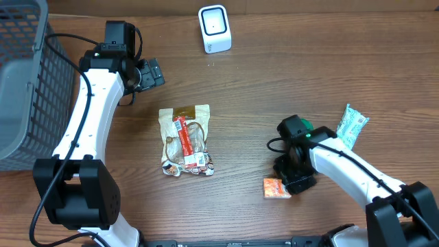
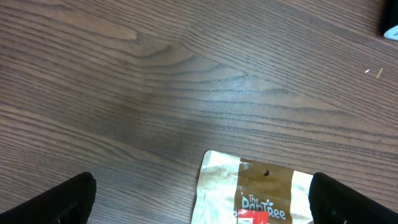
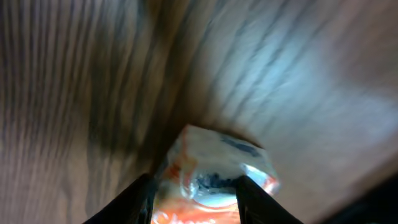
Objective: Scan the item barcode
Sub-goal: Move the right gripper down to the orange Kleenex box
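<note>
A small orange and white packet (image 1: pixel 277 188) lies on the wooden table near the front right. My right gripper (image 1: pixel 291 180) is down on it. In the right wrist view the packet (image 3: pixel 214 162) sits crumpled between the two dark fingers (image 3: pixel 134 202), which are partly open and still opening. The white barcode scanner (image 1: pixel 215 29) stands at the back centre. My left gripper (image 1: pixel 152 72) hovers open at the back left, with nothing between its fingers (image 2: pixel 56 202).
A cream and brown snack pouch (image 1: pixel 185 140) with a red label lies mid-table; its top edge (image 2: pixel 255 190) shows in the left wrist view. A green and white packet (image 1: pixel 352 125) lies at the right. A grey mesh basket (image 1: pixel 27 89) fills the left edge.
</note>
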